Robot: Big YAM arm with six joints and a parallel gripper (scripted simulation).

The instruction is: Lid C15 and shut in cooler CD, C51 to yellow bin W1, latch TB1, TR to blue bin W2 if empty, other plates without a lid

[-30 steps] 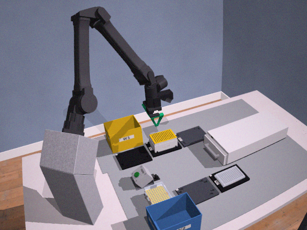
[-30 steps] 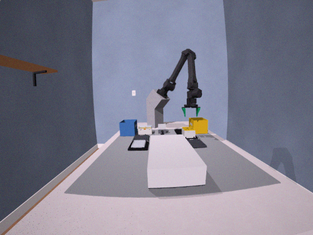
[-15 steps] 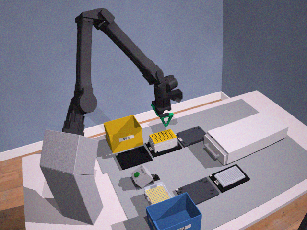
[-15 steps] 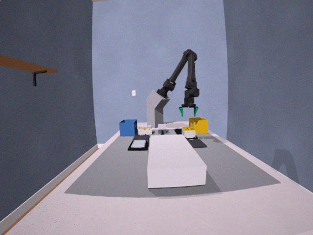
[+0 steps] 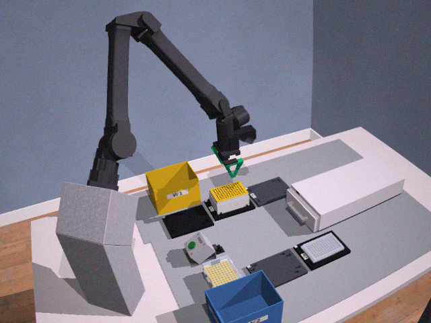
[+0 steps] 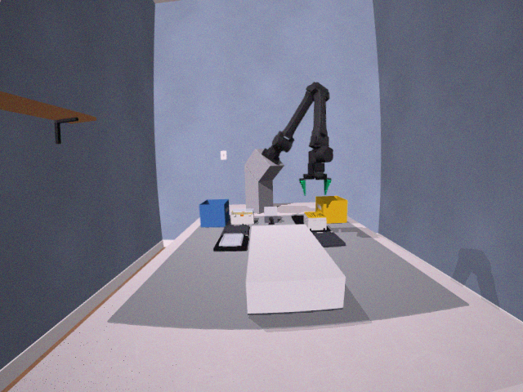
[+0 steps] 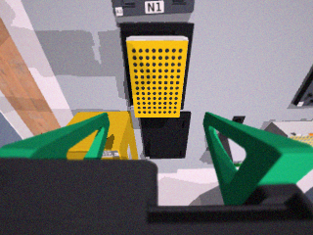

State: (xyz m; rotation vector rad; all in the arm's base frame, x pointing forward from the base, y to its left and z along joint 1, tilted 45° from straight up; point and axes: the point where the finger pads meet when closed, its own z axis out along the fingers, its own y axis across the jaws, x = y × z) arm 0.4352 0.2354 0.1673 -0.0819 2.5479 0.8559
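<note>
My gripper (image 5: 231, 167) is open and empty, hanging above the tip rack TR (image 5: 229, 196). It also shows in the exterior view (image 6: 315, 185) and in the wrist view (image 7: 156, 124). The rack's yellow top (image 7: 157, 75) shows rows of dark holes and no tips that I can see. The yellow bin W1 (image 5: 174, 188) stands just left of the rack; its inside is hidden. The nest marked N1 (image 7: 154, 7) is bare. A plate with a pale gridded top (image 5: 322, 247) sits on a black nest at the front right. The cooler CD (image 5: 343, 198) stands at the right.
A bare black nest (image 5: 188, 221) lies in front of W1. The green key DONE (image 5: 191, 245) sits on a grey block. The tip box TB1 (image 5: 221, 272) is behind the blue bin W2 (image 5: 243, 300). A tall grey box (image 5: 97, 243) stands at the left. A grey nest (image 5: 278, 267) is bare.
</note>
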